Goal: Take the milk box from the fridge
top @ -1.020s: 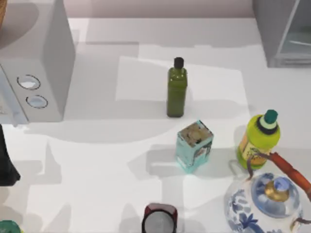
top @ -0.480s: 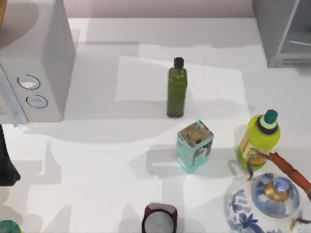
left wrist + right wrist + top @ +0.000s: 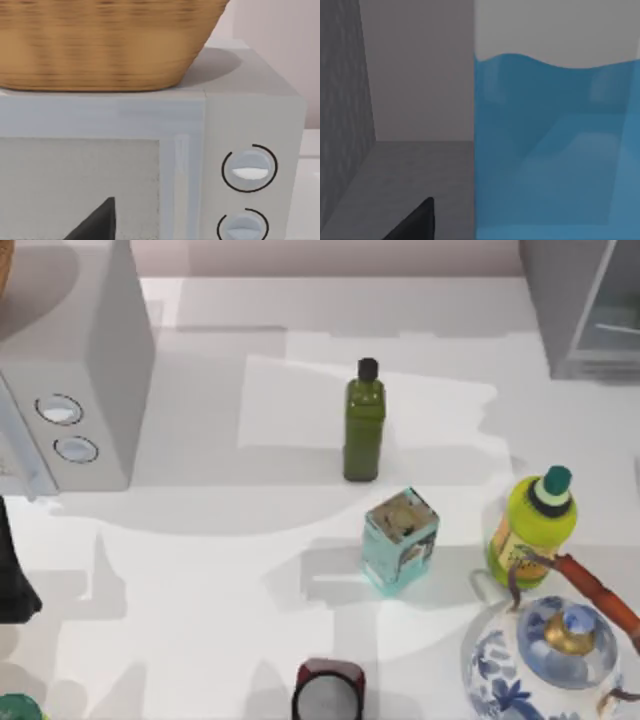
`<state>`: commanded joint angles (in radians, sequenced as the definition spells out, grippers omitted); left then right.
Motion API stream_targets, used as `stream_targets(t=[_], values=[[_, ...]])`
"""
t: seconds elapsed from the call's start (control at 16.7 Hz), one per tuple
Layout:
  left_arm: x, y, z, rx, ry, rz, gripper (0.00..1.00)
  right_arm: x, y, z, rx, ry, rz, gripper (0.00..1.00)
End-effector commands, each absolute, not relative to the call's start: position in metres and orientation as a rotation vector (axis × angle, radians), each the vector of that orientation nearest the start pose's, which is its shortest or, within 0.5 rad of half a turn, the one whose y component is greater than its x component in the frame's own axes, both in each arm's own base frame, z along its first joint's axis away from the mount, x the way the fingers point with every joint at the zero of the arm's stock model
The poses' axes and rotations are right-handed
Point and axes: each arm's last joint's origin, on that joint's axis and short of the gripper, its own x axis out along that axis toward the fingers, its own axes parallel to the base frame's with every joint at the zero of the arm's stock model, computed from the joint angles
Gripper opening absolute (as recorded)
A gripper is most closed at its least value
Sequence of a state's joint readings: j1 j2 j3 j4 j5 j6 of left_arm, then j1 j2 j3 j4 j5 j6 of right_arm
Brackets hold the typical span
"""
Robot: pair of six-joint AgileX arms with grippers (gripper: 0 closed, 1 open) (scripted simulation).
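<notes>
The milk box [image 3: 555, 145] stands very close in the right wrist view, its bright blue side under a white top, on the grey floor inside the fridge [image 3: 415, 75]. A dark part of my right gripper [image 3: 415, 222] shows low in that view, just beside the box. From above, the fridge [image 3: 560, 310] is the grey cabinet at the table's far right corner, with its pale glassy door panel [image 3: 612, 320]. My left arm [image 3: 12, 580] stays parked at the left edge, and a dark part of the left gripper [image 3: 95, 222] faces the dialled box.
A grey box with two round dials [image 3: 75, 370] stands far left, a wicker basket [image 3: 100, 45] on top. Mid-table are a dark green bottle [image 3: 364, 422] and a small teal box [image 3: 400, 538]. A yellow-green bottle [image 3: 533, 525] and blue-white teapot [image 3: 545, 655] crowd the near right, a red can the near middle.
The shadow over the table's right side, near the fridge, has spread leftward a little. The bottles, teal box and teapot have not moved.
</notes>
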<state>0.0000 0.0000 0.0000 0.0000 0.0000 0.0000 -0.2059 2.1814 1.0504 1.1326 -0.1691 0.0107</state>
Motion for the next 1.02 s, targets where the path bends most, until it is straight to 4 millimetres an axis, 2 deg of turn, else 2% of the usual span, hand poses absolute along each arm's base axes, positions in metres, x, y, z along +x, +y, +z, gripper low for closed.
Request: stream_targets(t=[0.12,0.48,0.78,1.02], values=[[0.106,-0.001,0.160,0.000,0.000,0.000,1.00,0.434,-0.079,0.117,-0.001,0.008,-0.010,1.00],[0.106,-0.001,0.160,0.000,0.000,0.000,1.00,0.481,-0.079,0.119,-0.003,-0.001,-0.010,1.00],[0.106,-0.001,0.160,0.000,0.000,0.000,1.00,0.487,-0.079,0.118,-0.002,0.004,-0.010,1.00],[0.106,-0.001,0.160,0.000,0.000,0.000,1.00,0.487,-0.079,0.118,-0.002,0.004,-0.010,0.70]])
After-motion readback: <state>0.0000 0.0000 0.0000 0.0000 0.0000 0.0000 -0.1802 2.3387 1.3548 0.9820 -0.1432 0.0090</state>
